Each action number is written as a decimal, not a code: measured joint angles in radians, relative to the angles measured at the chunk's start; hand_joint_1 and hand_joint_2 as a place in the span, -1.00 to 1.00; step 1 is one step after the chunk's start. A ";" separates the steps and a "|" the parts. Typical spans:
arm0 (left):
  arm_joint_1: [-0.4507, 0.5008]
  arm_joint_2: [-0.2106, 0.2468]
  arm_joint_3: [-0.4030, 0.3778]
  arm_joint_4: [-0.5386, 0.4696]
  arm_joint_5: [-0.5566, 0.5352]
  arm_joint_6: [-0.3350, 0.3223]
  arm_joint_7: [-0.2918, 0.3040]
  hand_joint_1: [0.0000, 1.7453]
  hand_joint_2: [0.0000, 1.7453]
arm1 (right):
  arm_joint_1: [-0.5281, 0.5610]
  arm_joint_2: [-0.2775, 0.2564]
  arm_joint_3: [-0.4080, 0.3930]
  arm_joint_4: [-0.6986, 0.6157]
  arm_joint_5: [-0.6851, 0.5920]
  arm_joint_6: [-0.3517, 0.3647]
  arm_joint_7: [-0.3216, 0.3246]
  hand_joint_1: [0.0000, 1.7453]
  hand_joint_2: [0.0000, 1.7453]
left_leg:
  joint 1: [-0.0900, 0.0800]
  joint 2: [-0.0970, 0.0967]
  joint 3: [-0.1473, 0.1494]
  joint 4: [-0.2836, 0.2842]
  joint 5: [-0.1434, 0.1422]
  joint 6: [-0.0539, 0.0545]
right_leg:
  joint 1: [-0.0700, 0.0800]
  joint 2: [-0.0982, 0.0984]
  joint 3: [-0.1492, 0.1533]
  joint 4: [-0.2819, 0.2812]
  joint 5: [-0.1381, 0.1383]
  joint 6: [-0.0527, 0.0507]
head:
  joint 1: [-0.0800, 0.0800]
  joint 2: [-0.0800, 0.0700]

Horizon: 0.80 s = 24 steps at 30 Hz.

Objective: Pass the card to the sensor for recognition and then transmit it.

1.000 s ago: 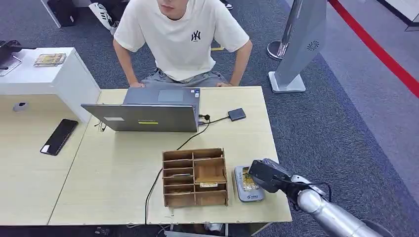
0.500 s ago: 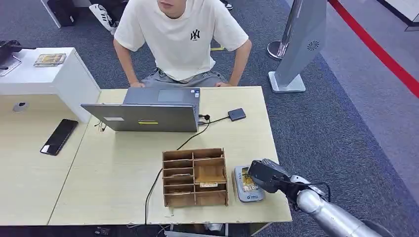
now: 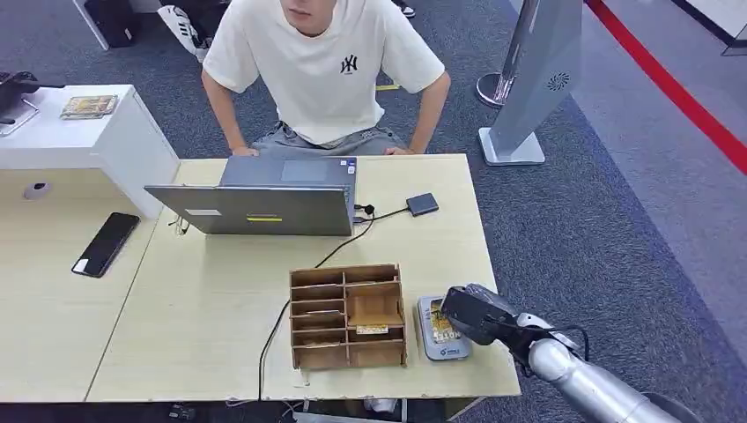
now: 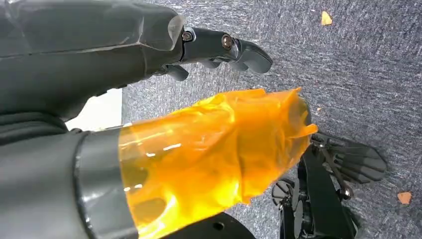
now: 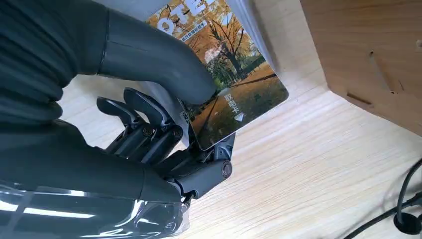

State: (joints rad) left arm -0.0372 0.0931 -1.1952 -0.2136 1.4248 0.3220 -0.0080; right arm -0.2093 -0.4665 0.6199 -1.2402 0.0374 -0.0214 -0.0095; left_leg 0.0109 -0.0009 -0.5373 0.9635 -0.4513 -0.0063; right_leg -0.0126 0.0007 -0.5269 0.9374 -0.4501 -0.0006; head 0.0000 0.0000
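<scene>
The right robot hand [image 3: 471,314] is pinching the card [image 5: 231,94] between its thumb and fingers, as the right wrist view shows, with the thumb lying across the card's printed autumn face. It is holding the card flat over the grey sensor [image 3: 438,339], which is sitting on the bench [image 3: 211,300] just beside the wooden organiser [image 3: 347,315]. In my judgement the card is being held face-up and close over the reader so that it registers; handing it on is not yet done. The person [image 3: 324,66] is sitting across the bench behind the laptop [image 3: 255,209], likely placed to receive the card.

The left robot hand [image 4: 149,74] is hanging over the carpet [image 4: 358,64], holding nothing, its dark fingers loosely apart and an amber film covering its thumb.

Whether the card is touching the sensor cannot be determined: the right robot hand is covering part of the reader in the head view. The print on the card is too cropped to read fully.
</scene>
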 joint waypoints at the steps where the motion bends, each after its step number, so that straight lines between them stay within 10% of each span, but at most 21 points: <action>1: 0.000 0.000 0.000 0.000 0.000 0.000 0.000 -1.00 -1.00 | 0.000 0.000 0.000 0.000 0.000 0.000 0.000 1.00 1.00 | 0.000 0.000 0.000 0.000 0.000 0.000 | 0.000 0.000 0.000 0.000 0.000 0.000 | 0.000 0.000; 24: 0.000 0.000 0.000 0.000 0.002 0.000 0.000 -1.00 -1.00 | -0.002 0.003 0.001 0.005 0.001 -0.001 -0.003 1.00 1.00 | 0.000 0.000 0.000 0.000 0.000 0.000 | 0.000 0.000 0.000 0.000 0.000 0.000 | 0.000 0.000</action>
State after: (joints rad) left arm -0.0374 0.0931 -1.1952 -0.2136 1.4271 0.3216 -0.0080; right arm -0.2114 -0.4639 0.6210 -1.2352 0.0385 -0.0225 -0.0122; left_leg 0.0109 -0.0009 -0.5373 0.9635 -0.4514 -0.0063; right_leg -0.0126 0.0007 -0.5269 0.9374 -0.4501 -0.0006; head 0.0004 0.0000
